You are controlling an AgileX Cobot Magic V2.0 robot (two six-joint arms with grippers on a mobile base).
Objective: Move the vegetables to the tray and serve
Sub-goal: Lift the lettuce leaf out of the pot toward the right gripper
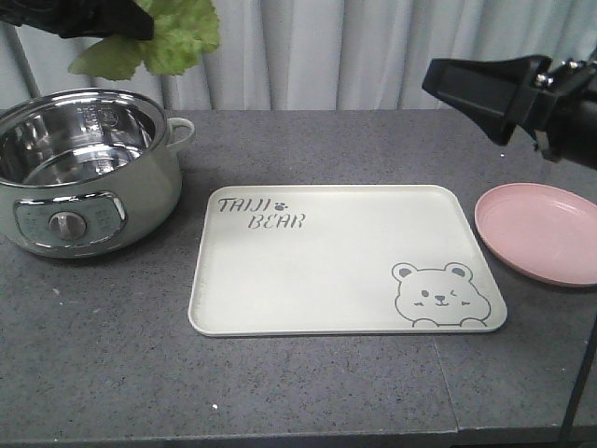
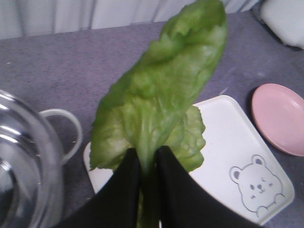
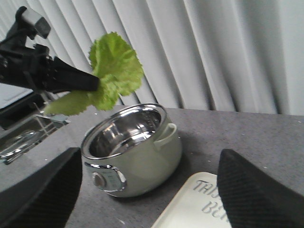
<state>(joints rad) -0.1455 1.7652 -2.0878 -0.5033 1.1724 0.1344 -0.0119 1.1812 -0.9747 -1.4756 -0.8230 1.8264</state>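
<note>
Vegetables (image 2: 156,104), a single lettuce leaf, are clamped at the stem in the left gripper (image 2: 147,159), aloft near the pot (image 1: 84,177). Transfer step judged in hand. The next move calls for bringing it to the right gripper, which takes hold of it too. The right gripper (image 3: 147,161) stands apart, empty.

Soft, even indoor light fills all three views and shadows are faint. Glare streaks the steel pot (image 1: 79,140) at nine o'clock in the front view. The left wrist view is fairly sharp, the lettuce leaf (image 2: 161,95) clear
</note>
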